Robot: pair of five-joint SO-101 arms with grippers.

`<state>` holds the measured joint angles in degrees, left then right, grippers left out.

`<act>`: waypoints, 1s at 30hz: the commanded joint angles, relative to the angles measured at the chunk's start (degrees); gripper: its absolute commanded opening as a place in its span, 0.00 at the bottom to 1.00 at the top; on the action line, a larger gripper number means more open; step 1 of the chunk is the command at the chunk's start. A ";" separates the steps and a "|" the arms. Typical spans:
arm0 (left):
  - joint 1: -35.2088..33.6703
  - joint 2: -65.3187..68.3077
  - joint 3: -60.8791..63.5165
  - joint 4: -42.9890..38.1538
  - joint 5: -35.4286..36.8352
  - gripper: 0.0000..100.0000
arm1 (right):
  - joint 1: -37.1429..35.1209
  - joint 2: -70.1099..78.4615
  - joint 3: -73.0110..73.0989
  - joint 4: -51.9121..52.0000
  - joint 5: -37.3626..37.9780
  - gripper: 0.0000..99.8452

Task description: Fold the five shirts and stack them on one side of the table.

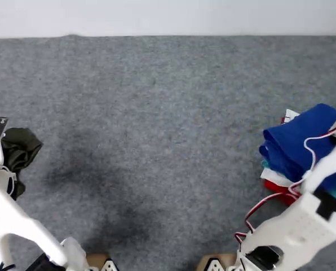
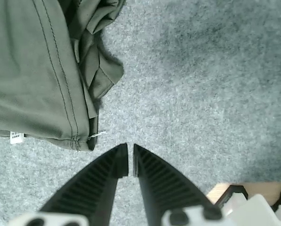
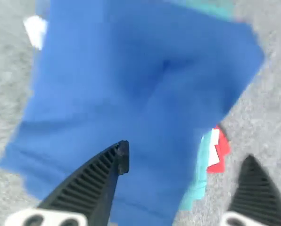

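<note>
Gray surface (image 1: 168,113) holds a soft, floppy green shirt (image 2: 22,70); its hem (image 2: 72,94) looks best to grab. Left fingers (image 2: 98,183) closed, empty. Right fingers (image 3: 98,179) wide open over the blue shirt (image 3: 131,84).

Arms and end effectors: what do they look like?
Left arm and right arm are white plastic with black parts. Red and white cables loop along the right arm. Left end effector and right end effector have black, ribbed, tapering fingers.

grey felt table (image 1: 157,113), olive shirt (image 1: 20,149), blue-topped shirt stack (image 1: 300,148)
</note>
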<state>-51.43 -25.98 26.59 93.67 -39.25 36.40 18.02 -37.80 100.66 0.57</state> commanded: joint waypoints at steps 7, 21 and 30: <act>0.35 -1.76 -0.40 0.62 -0.09 0.03 | -9.36 -6.02 4.66 2.07 -1.14 0.06; 0.35 -1.41 -0.22 0.18 -0.18 0.03 | -18.86 1.80 16.79 2.15 -1.05 0.01; 0.44 -1.85 -1.36 0.70 -0.18 0.03 | -18.68 -15.87 16.79 2.07 -0.70 0.01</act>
<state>-51.43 -25.98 26.59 93.67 -39.25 17.76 9.85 -20.75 100.66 0.22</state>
